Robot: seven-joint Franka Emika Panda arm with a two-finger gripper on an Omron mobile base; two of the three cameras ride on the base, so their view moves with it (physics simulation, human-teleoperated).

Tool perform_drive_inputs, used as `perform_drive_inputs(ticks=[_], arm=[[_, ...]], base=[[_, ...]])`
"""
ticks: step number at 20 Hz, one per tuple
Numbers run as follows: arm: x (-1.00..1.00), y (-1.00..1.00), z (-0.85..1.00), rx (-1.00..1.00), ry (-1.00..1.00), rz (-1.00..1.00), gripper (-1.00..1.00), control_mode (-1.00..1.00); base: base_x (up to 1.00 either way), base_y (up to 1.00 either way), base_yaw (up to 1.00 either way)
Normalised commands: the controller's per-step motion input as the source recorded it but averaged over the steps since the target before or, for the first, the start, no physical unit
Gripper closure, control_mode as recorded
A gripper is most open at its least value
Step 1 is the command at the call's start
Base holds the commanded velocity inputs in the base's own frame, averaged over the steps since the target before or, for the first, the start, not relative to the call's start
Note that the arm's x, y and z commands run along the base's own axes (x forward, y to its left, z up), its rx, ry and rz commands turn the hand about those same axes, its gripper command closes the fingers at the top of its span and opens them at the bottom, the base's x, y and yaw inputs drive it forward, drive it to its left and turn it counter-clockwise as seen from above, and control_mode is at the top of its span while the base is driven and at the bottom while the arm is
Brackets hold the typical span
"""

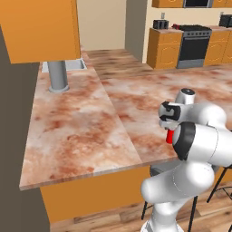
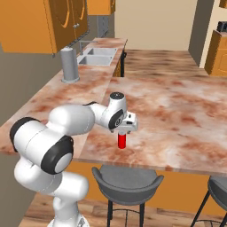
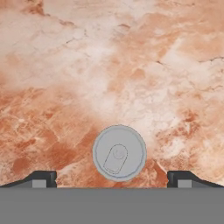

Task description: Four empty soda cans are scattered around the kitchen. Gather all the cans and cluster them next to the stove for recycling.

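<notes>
Red soda can (image 2: 121, 140), marble counter (image 2: 177, 111), far stove (image 1: 195, 45)

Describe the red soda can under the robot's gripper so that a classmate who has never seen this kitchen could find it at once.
Start at the long marble-patterned counter with the dark stool tucked under its near edge. Just above that stool, close to the edge, the red soda can stands upright directly under the open gripper. It is a short red cylinder with a silver top, the one small item on that stretch of counter.
</notes>
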Motion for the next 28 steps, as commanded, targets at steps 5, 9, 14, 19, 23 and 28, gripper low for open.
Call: perform_drive_inputs(ticks=[5, 9, 14, 19, 23, 28], arm=[[0.06, 0.0, -0.03, 0.0, 0.0, 0.0, -1.0, -1.0], [0.0, 0.0, -0.06, 0.0, 0.0, 0.0, -1.0, -1.0], [0.0, -0.03, -0.04, 0.0, 0.0, 0.0, -1.0, -1.0], [0.0, -0.01, -0.08, 0.0, 0.0, 0.0, -1.0, -1.0], [0.0, 0.0, -0.13, 0.0, 0.0, 0.0, -1.0, -1.0], [0.0, 0.0, -0.1, 0.0, 0.0, 0.0, -1.0, -1.0]], base=[[0.0, 0.0, 0.0], [0.0, 0.0, 0.0], [0.0, 0.0, 0.0], [0.0, 0.0, 0.0], [0.0, 0.0, 0.0], [0.0, 0.0, 0.0]])
